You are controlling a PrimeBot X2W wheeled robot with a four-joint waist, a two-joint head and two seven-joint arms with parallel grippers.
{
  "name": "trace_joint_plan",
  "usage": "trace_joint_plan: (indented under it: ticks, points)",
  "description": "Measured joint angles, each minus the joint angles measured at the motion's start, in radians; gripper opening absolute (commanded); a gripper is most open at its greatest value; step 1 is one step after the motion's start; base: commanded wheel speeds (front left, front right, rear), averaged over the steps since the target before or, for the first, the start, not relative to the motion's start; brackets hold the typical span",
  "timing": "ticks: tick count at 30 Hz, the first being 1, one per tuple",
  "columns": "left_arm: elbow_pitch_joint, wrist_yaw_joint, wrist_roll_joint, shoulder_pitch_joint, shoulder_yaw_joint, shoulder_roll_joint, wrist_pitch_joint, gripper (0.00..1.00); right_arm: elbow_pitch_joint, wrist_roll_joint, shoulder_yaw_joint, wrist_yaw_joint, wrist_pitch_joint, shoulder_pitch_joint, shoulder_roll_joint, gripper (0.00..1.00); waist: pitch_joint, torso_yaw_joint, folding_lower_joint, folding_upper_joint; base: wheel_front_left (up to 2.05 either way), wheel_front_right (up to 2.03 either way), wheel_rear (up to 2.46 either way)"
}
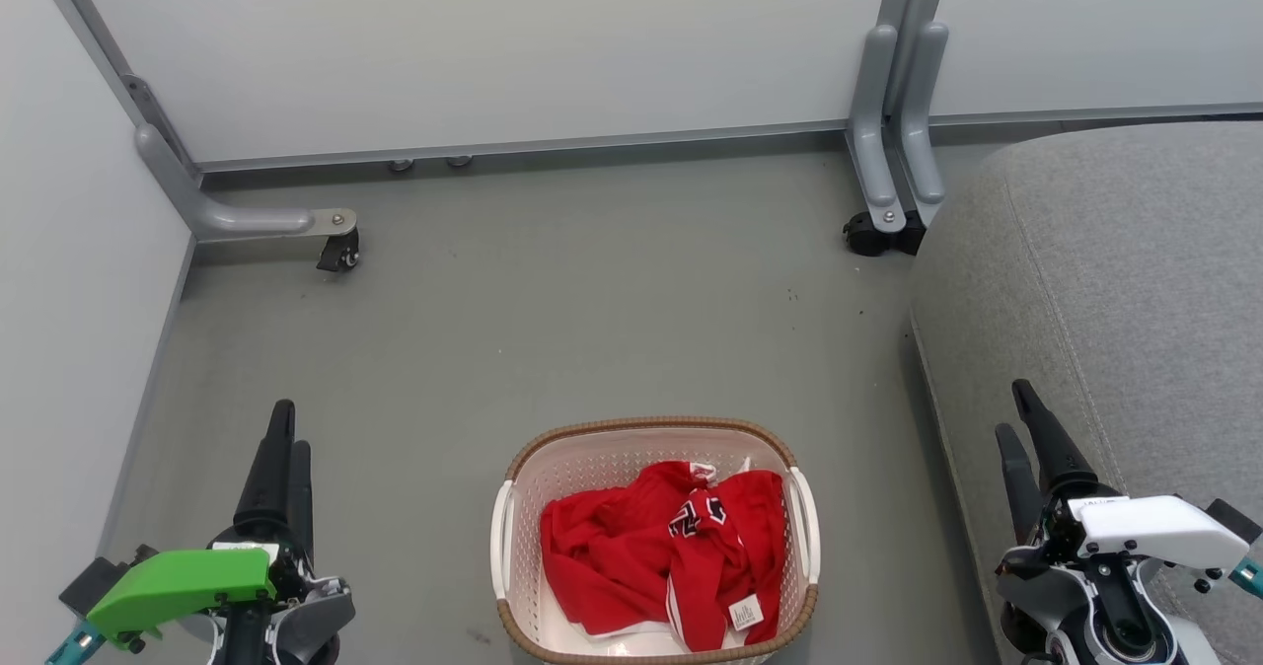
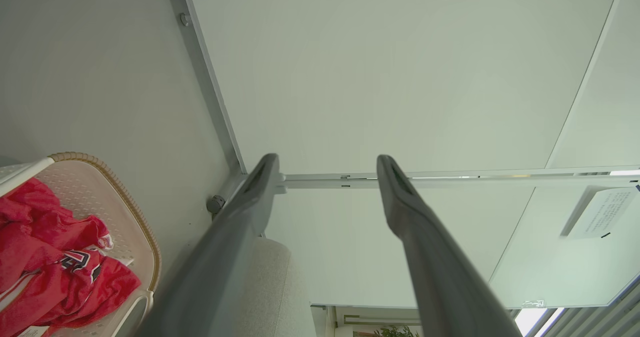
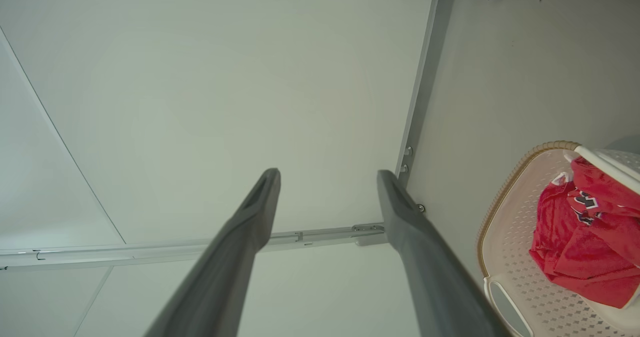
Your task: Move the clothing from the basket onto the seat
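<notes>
The red clothing (image 1: 656, 552) lies crumpled in the cream basket (image 1: 612, 450) on the floor at the bottom middle of the head view; black-and-white lettering and a white tag show on top. The grey seat (image 1: 1115, 260) fills the right side. My left gripper (image 1: 286, 423) hangs open to the basket's left, apart from it. My right gripper (image 1: 1016, 408) stands open over the seat's front edge, right of the basket. The left wrist view shows the clothing (image 2: 45, 257) and basket (image 2: 135, 222) beside my open left gripper (image 2: 325, 164). The right wrist view shows the clothing (image 3: 580, 247) and basket (image 3: 505, 217) right of my open right gripper (image 3: 327, 177).
White partition panels (image 1: 493, 43) on grey wheeled feet (image 1: 340, 251) close off the back and left. Another wheeled foot (image 1: 883, 226) stands by the seat's far corner. Grey floor (image 1: 592, 320) stretches between the basket and the panels.
</notes>
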Motion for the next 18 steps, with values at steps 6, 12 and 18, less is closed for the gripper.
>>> trace_joint_plan:
  ticks: [6,12,18]
  points:
    - [-0.027,0.000,0.081,-0.011,-0.029,0.012,-0.032,1.00,-0.016,-0.100,0.001,0.000,-0.025,-0.004,-0.002,1.00,0.001,-0.001,0.0000,0.0000,0.00,0.00,0.00]
    - [-0.070,0.000,0.221,-0.011,-0.030,0.011,-0.058,1.00,-0.046,-0.255,0.006,0.000,-0.051,-0.012,-0.001,1.00,0.001,-0.001,0.0000,0.0000,0.00,0.00,0.00]
    - [-0.097,0.000,0.352,-0.011,-0.053,0.012,-0.080,1.00,-0.071,-0.394,0.022,0.000,-0.073,-0.012,0.000,1.00,0.000,-0.002,0.0000,0.0000,0.00,0.00,0.00]
